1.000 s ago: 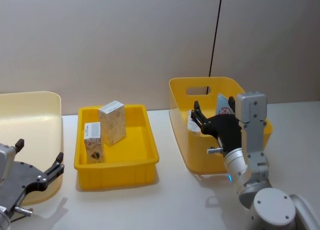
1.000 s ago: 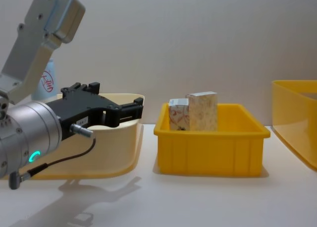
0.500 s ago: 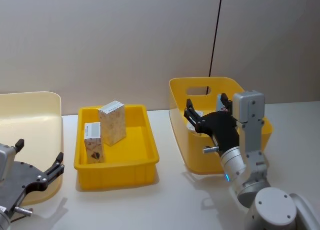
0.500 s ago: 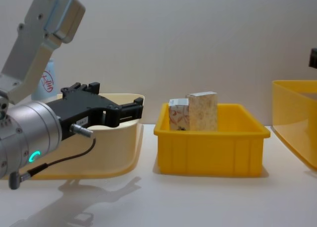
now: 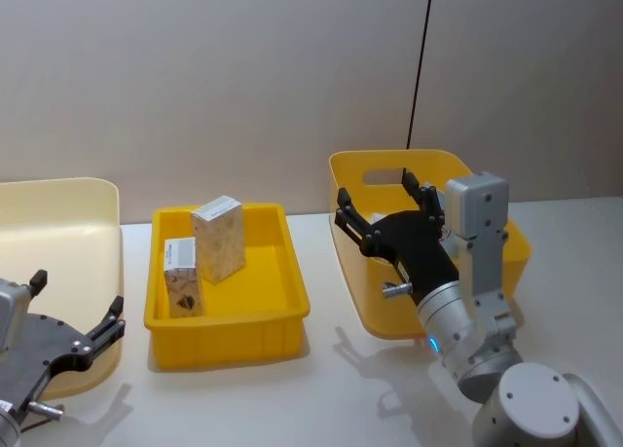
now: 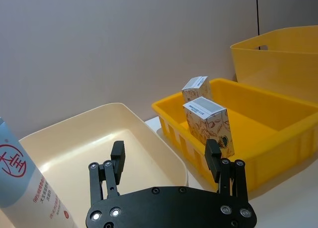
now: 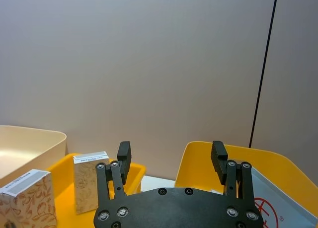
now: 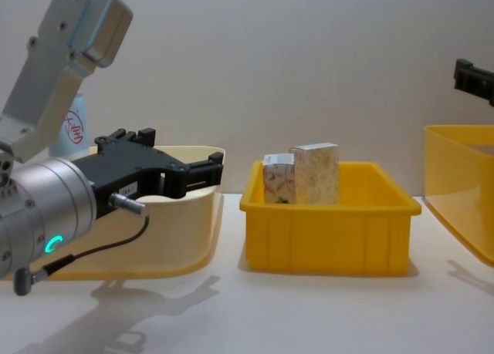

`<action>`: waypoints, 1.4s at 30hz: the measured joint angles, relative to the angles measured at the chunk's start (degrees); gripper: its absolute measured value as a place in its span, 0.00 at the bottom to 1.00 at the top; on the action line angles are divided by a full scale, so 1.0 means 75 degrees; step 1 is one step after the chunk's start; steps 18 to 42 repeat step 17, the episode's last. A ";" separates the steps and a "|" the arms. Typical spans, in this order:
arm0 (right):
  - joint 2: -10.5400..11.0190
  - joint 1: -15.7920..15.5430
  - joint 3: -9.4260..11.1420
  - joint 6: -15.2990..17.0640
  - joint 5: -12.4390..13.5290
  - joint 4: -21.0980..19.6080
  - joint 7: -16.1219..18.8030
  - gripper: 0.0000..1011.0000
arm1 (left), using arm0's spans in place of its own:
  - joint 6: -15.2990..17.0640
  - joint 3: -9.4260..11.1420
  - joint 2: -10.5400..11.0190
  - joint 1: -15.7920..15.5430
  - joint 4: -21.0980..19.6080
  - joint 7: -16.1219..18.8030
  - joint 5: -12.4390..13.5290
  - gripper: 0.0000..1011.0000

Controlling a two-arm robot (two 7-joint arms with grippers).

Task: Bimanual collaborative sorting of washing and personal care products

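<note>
A: Two tools logged, nearest first. Left tool (image 5: 78, 335) low at the near left, over the near rim of the cream bin (image 5: 58, 223), fingers spread, nothing between them. Pale-blue tube (image 6: 22, 186) stands inside that bin.

B: Right tool (image 5: 384, 205)?

A: Raised above the left rim of the tall yellow bin (image 5: 428, 165) at the right, fingers spread, empty. Second pale-blue tube (image 7: 278, 200) leans inside that bin.

B: Cartons?

A: Both white patterned cartons (image 5: 206, 252) upright in the shallow yellow tray (image 5: 273, 316) between the bins, at its left side, one just behind the other. White table (image 5: 292, 398) underneath.
</note>
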 joint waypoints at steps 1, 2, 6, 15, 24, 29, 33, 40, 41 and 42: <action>0.0020 -0.0015 -0.0015 0.0002 0.0021 -0.0012 -0.0001 0.99 | 0.0000 0.0000 0.0000 0.0000 0.0000 0.0000 0.0000 0.99; 0.0033 -0.0026 -0.0025 0.0005 0.0035 -0.0018 -0.0002 0.99 | 0.0000 0.0000 0.0000 0.0000 0.0000 0.0000 0.0000 0.99; 0.0159 -0.0122 -0.0124 0.0040 0.0167 -0.0086 -0.0010 0.99 | 0.0000 0.0000 0.0000 0.0000 0.0000 0.0000 0.0000 0.99; 0.0726 -0.0564 -0.0554 0.0216 0.0778 -0.0416 -0.0074 0.99 | 0.0000 0.0000 0.0000 0.0000 0.0000 0.0000 0.0000 0.99; 0.0820 -0.0634 -0.0626 0.0243 0.0881 -0.0473 -0.0084 0.99 | 0.0000 0.0000 0.0000 0.0000 0.0000 0.0000 0.0000 0.99; 0.0820 -0.0634 -0.0626 0.0243 0.0881 -0.0473 -0.0084 0.99 | 0.0000 0.0000 0.0000 0.0000 0.0000 0.0000 0.0000 0.99; 0.0820 -0.0634 -0.0626 0.0243 0.0881 -0.0473 -0.0084 0.99 | 0.0000 0.0000 0.0000 0.0000 0.0000 0.0000 0.0000 0.99; 0.0820 -0.0634 -0.0626 0.0243 0.0881 -0.0473 -0.0084 0.99 | 0.0000 0.0000 0.0000 0.0000 0.0000 0.0000 0.0000 0.99; 0.0820 -0.0634 -0.0626 0.0243 0.0881 -0.0473 -0.0084 0.99 | 0.0000 0.0000 0.0000 0.0000 0.0000 0.0000 0.0000 0.99; 0.0820 -0.0634 -0.0626 0.0243 0.0881 -0.0473 -0.0084 0.99 | 0.0000 0.0000 0.0000 0.0000 0.0000 0.0000 0.0000 0.99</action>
